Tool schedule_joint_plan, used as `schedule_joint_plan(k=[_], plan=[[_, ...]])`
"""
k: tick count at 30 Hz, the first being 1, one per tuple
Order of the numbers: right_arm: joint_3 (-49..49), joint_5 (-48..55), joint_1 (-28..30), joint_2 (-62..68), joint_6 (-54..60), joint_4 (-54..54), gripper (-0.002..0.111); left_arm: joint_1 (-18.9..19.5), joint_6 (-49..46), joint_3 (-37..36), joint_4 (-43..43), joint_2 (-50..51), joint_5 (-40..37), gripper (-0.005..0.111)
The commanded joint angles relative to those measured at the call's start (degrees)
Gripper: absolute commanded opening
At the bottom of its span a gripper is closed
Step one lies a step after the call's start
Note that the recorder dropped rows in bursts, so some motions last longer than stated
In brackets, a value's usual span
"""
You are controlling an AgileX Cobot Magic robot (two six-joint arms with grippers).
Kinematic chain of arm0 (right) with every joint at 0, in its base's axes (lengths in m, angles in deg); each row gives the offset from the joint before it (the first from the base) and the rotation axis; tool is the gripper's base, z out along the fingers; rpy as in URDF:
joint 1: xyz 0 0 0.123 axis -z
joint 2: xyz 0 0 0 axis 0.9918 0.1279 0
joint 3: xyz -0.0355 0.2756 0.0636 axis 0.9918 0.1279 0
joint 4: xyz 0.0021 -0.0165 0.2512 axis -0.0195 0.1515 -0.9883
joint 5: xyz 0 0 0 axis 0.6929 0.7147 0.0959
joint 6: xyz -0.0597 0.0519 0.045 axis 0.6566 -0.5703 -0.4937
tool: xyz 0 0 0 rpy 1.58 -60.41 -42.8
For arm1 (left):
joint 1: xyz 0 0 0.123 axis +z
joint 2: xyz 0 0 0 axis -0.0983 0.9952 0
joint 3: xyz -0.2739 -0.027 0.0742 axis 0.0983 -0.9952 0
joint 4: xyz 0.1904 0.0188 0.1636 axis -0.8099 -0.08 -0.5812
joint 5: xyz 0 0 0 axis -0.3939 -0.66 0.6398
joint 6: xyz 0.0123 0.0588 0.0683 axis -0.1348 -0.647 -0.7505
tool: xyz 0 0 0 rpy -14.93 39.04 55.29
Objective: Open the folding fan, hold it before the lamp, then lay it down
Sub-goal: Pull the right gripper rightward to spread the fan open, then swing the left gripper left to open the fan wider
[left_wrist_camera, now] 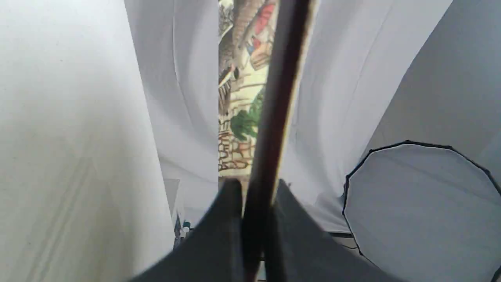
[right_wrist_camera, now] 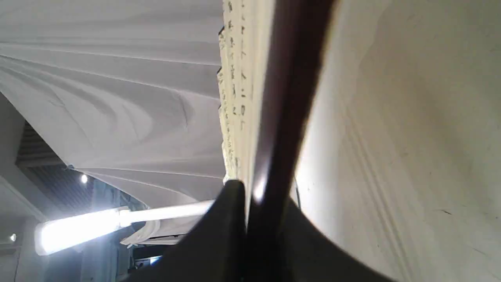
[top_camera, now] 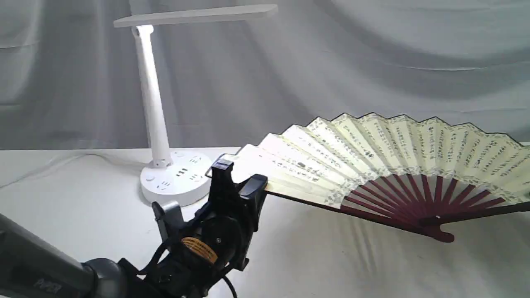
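Grip on the fan (top_camera: 372, 157) is shared by both tools; the left tool (top_camera: 240, 176) is closed on one outer stick (left_wrist_camera: 274, 98), which is seen pinched between its jaws in the left wrist view, and the right tool (right_wrist_camera: 260, 196) is clamped in like manner on the other outer stick (right_wrist_camera: 289, 98), though that tool lies outside the exterior view. The fan is spread wide between the two tools, its written face turned to the exterior camera, its paper edge raised and its rivet end lowest, but held in the air above the worktop (top_camera: 310, 269). The lamp (top_camera: 153, 103) stands just behind the left tool and to its outer side, so only the part of the fan nearest that tool is close to the lamp's base; the rest is stretched away toward the right tool. The opening is judged done, and the showing before the lamp is judged to be the step in hand. For that to be done well, both tools should be moved together toward the left tool's side, with the gap between them held constant, so that the paper is neither torn nor slackened; the fan should be lifted clear of the lamp's base, and the stem should not be struck by the left tool.
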Motion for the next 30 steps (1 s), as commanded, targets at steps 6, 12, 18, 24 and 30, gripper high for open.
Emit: schedule_joint_plan(k=[6, 12, 18, 24, 30], plan=[[0.3, -4.2, 1.1, -0.4, 3.2, -1.1, 0.0, 1.0, 1.9, -0.1, 9.3, -2.5, 4.1, 0.0], [0.3, -4.2, 0.4, -0.4, 3.2, -2.4, 0.0, 1.0, 1.6, -2.7, 12.1, -6.4, 4.1, 0.0], [0.3, -4.2, -3.5, -0.6, 3.2, -3.2, 0.0, 1.0, 1.6, -6.4, 14.9, -8.6, 4.1, 0.0], [0.3, -4.2, -7.1, -1.3, 3.3, -3.2, 0.0, 1.1, 1.5, -10.4, 19.1, -11.3, 4.1, 0.0], [0.3, -4.2, -11.5, -2.6, 3.3, -3.2, 0.0, 2.4, 1.4, -14.6, 19.2, -14.4, 4.1, 0.0]])
